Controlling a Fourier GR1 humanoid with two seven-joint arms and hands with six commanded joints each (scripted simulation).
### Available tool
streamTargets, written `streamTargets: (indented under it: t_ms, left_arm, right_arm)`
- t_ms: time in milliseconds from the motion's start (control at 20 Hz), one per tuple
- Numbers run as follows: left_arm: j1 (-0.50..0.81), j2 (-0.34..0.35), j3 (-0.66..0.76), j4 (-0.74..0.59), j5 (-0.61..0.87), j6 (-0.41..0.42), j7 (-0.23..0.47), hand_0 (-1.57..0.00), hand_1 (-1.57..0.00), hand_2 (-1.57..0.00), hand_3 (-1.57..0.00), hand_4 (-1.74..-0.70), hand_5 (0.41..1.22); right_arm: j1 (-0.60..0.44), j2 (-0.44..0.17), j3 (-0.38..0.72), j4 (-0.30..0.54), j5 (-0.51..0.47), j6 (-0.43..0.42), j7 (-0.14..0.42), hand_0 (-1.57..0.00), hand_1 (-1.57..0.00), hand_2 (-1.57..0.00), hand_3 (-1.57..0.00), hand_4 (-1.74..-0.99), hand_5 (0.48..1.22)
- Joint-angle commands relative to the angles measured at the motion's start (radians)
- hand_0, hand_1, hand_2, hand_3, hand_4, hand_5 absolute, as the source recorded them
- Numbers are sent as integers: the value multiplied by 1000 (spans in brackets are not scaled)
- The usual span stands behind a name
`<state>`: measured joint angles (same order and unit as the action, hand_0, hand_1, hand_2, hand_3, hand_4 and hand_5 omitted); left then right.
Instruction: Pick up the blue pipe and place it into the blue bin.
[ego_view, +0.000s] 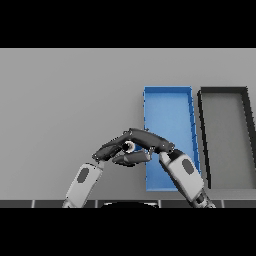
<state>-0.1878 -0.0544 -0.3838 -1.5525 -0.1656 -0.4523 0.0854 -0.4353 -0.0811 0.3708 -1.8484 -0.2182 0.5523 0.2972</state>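
Grey table (60, 100), blue bin (167, 107), hands (142, 142) meeting

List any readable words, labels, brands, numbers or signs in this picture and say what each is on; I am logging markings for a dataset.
None: no text can be read anywhere.
The blue bin, the dark bin, the grey table, the left hand and the right hand carry no readable markings.

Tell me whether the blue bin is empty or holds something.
Empty: the visible floor of the blue bin is bare, though the right hand covers its middle and lower right.
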Motion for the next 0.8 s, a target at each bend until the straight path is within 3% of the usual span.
streamTargets:
  t_ms: [0, 200, 300, 500, 600, 750]
  left_arm:
    - [-9, -1, 8, 4, 5, 0, 15, -40, -38, -37, -29, -968, 557]
    - [-3, 1, 7, 3, 0, 5, 34, -16, -15, -14, -11, -969, 512]
    - [-3, -14, -7, 12, -14, 17, 36, -10, -9, -9, -7, -971, 493]
    - [-11, -15, 2, 20, -16, 23, 41, -3, -3, -3, -2, -961, 475]
    - [4, -7, -8, 12, -19, 15, 29, -2, -2, -2, -1, -954, 474]
    - [19, 17, -7, -16, -15, 5, 1, 0, 0, 0, 0, -947, 468]
  right_arm:
    - [-7, 9, -10, -1, -8, -13, 13, -1571, -1571, -1571, -1570, -1498, 1220]
    - [-63, 32, -63, -5, -103, -34, 69, -1571, -1571, -1571, -1571, -1495, 1221]
    - [-105, 31, -96, -21, -200, -59, 171, -1571, -1571, -1571, -1571, -1494, 1221]
    - [-282, -5, -209, -24, -385, -175, 282, -1571, -1571, -1571, -1571, -1496, 1221]
    - [-356, -25, -268, 2, -436, -217, 275, -1571, -1571, -1571, -1571, -1497, 1221]
    - [-460, -64, -357, 91, -387, -291, 237, -1571, -1571, -1571, -1571, -1498, 1221]
